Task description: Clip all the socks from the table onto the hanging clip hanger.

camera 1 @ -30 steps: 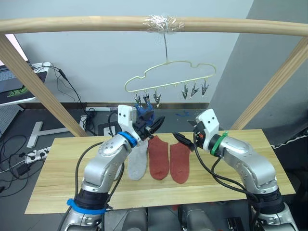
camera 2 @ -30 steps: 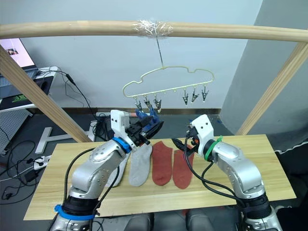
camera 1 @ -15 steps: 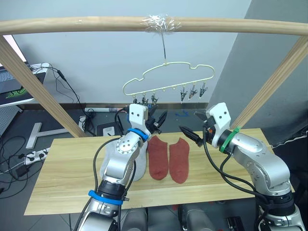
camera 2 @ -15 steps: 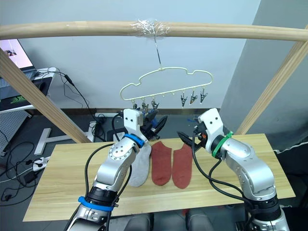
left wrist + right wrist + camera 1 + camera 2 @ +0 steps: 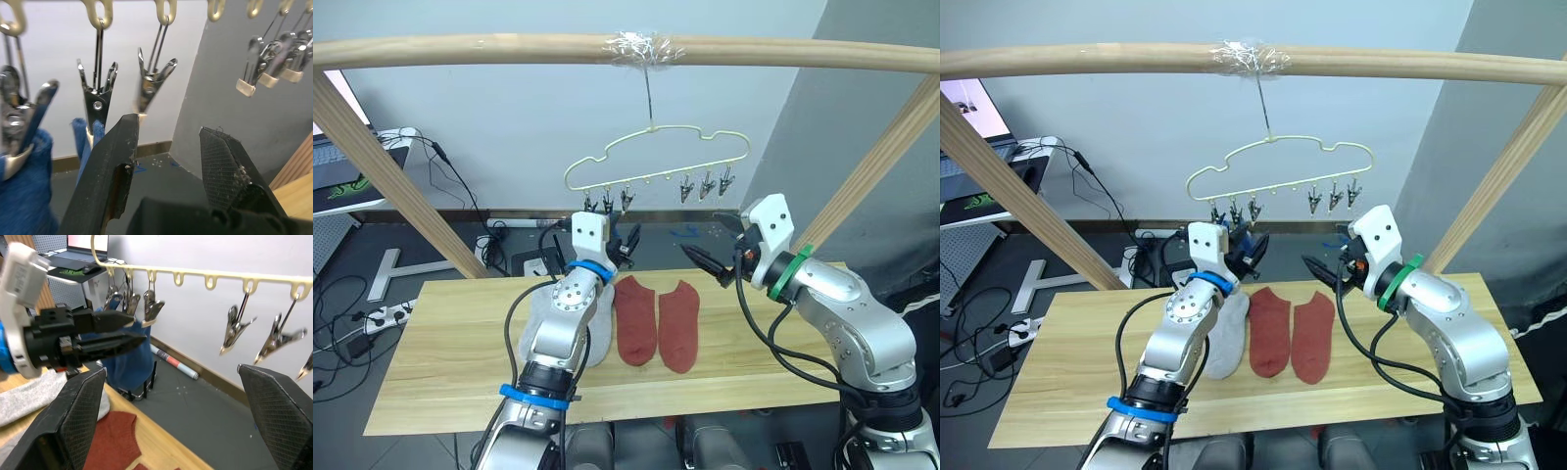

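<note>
Left eye view, I see the counter (image 5: 440,362) with grey (image 5: 592,333) and red socks (image 5: 658,323), clip hanger (image 5: 656,157) above holding blue socks (image 5: 29,186), left end effector (image 5: 168,147) and right end effector (image 5: 171,406) both spread, empty.

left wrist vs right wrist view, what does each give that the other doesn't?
Left wrist: close look at the left pincer, open, empty, right beneath the clips; blue sock fabric hangs in two of the clips.

Right wrist: the right pincer wide open, the left arm's pincer seen from the side, a grey sock and a red sock on the table, and a laptop behind.

Both: the clip hanger bar, empty clips toward the robot's right, and the hanging blue fabric.
</note>
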You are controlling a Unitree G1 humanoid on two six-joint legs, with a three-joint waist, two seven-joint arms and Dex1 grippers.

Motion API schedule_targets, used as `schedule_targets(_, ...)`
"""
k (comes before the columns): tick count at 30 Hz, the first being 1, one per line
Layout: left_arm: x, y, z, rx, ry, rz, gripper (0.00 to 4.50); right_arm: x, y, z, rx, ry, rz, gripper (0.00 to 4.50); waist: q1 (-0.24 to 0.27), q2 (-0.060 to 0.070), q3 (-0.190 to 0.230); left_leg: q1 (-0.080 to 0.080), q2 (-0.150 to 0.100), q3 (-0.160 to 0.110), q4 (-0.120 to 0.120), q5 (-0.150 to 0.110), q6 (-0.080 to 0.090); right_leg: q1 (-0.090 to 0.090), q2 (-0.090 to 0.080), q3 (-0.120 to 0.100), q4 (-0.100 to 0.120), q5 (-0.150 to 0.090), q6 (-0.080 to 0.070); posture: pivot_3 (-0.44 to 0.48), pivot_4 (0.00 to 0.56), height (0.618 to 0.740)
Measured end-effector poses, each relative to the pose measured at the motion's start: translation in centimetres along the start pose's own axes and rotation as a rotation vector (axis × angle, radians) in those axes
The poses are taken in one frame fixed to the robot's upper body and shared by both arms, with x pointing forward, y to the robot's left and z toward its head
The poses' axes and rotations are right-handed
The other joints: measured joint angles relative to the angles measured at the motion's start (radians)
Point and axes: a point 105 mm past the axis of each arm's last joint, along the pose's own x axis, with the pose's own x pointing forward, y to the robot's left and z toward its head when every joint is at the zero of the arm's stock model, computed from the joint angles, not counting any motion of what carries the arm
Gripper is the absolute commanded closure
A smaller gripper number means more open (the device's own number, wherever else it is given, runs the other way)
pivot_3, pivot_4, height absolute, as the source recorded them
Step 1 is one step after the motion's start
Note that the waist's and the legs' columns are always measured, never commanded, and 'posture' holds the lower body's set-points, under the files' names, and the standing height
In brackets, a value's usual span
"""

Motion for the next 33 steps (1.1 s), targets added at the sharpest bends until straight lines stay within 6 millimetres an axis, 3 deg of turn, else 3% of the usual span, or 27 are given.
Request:
schedule_targets(12,1.6,0.3,0.7,0.017,-0.025,0.089,2.28,-0.1,-0.1,0.2,-0.01,0.002,-0.006,0.0,-0.001,0.0,0.0,0.0,0.0,0.0,0.0,0.0,0.0,0.0,0.0,0.0,0.0,0.003,-0.004,0.08,0.153,0.74)
schedule_targets(18,2.3,0.2,1.9,0.038,-0.067,0.089,2.28,-0.2,-0.3,0.1,-0.008,0.004,-0.018,0.0,-0.001,0.0,0.0,0.0,0.0,0.0,0.0,0.0,0.0,0.0,0.0,0.0,0.0,0.003,-0.004,0.076,0.155,0.74)
schedule_targets(33,2.4,0.6,2.3,0.086,-0.075,0.123,2.28,-0.2,-0.4,0.1,-0.008,0.004,-0.031,0.0,-0.001,0.0,0.0,0.0,0.0,0.0,0.0,0.0,0.0,0.0,0.0,0.0,0.001,0.003,-0.004,0.08,0.162,0.74)
